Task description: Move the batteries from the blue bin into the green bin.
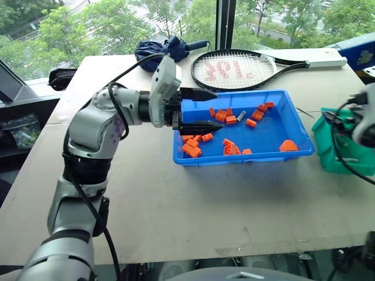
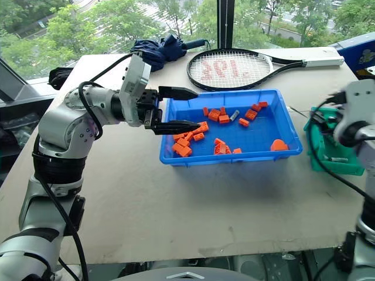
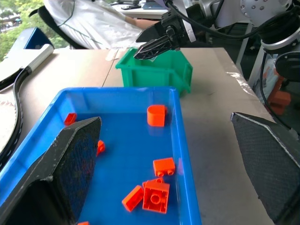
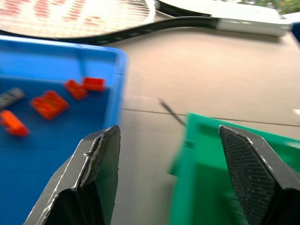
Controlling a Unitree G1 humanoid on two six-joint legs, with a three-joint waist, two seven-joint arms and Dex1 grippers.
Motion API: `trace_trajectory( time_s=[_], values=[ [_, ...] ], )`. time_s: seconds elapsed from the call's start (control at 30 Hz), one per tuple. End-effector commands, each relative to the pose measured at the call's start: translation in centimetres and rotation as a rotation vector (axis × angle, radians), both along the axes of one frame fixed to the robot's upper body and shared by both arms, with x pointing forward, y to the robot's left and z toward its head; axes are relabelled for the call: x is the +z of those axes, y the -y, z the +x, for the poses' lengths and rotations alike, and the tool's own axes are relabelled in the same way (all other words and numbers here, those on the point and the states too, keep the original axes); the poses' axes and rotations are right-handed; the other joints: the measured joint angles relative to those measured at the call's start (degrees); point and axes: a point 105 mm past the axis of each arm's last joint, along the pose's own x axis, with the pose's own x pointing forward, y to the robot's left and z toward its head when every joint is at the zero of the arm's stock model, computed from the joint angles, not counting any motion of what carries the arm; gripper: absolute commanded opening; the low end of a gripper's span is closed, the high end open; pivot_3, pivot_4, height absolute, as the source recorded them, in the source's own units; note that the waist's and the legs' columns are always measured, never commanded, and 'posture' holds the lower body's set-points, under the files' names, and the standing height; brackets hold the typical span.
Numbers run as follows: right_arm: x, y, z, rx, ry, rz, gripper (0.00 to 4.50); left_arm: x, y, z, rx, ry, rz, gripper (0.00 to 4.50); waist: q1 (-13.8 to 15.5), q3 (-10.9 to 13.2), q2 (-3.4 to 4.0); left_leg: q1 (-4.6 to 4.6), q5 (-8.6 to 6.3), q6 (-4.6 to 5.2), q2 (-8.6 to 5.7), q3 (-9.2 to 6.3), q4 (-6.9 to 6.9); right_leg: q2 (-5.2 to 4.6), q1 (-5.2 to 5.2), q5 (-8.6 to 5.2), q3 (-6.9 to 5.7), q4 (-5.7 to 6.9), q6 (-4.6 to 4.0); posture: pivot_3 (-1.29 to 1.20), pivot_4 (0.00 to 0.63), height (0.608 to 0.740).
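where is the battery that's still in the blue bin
In the head views the battery lies toward the far side of the blue bin, among orange bricks.

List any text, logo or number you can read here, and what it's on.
Red stencil on the racket strings: a mark is there, but too blurred to read.
Blue box at the table's far right corner: a pale printed patch, unreadable.
No readable text on the blue bin, green bin, bricks or grippers.
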Motion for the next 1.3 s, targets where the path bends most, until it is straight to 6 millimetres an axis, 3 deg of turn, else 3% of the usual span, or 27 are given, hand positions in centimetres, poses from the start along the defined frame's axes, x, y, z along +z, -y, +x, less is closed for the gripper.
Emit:
trace_trajectory(
  time_s=[0.03,0.27,0.43,0.67,0.97,1.3],
  values=[
    [0.3,-4.1,1.1,0.109,0.026,-0.004,3.31,1.0,-2.1,0.0,0.065,0.058,0.014,4.5,0.22,0.01,0.01,-0.03,0.0,0.0,-0.02,-0.01,-0.01,-0.02,-0.05,0.0,-0.01,-0.01,0.0,0.0,0.15,0.74],
    [-1.9,-9.8,4.6,0.234,-0.009,0.041,3.31,1.0,-4.3,0.3,0.15,0.07,0.055,4.5,1.15,0.01,-0.01,-0.13,-0.01,0.01,-0.18,-0.09,0.07,-0.13,-0.08,0.0,-0.13,-0.04,0.01,0.0,0.15,0.74],
    [-3.5,-12.0,6.6,0.293,-0.028,0.014,3.31,0.9,-4.6,0.2,0.166,0.076,0.059,4.5,0.95,0.01,0.0,-0.11,0.0,0.0,-0.16,-0.08,0.05,-0.09,-0.09,0.0,-0.13,-0.01,0.0,0.0,0.15,0.74],
    [-5.0,-12.3,8.6,0.33,-0.061,-0.039,3.31,1.0,-4.8,0.0,0.186,0.084,0.064,4.5,-0.06,0.01,0.0,-0.12,0.0,0.0,-0.15,-0.12,0.02,-0.09,-0.09,0.0,-0.16,-0.02,0.0,0.0,0.15,0.74],
    [-5.5,-12.8,11.1,0.263,-0.079,-0.004,3.31,1.1,-4.8,-0.1,0.196,0.091,0.055,4.5,-0.43,0.02,0.01,-0.11,0.0,-0.01,-0.1,-0.07,-0.03,-0.03,-0.18,0.0,-0.08,0.0,0.0,0.0,0.15,0.74],
    [-7.7,-11.6,11.1,0.237,-0.163,-0.086,3.31,1.0,-4.8,-0.1,0.204,0.093,0.056,4.5,-0.24,0.01,0.01,-0.11,0.0,-0.01,-0.12,-0.07,0.0,-0.04,-0.15,0.0,-0.08,0.01,0.0,0.0,0.15,0.74]
  ],
)
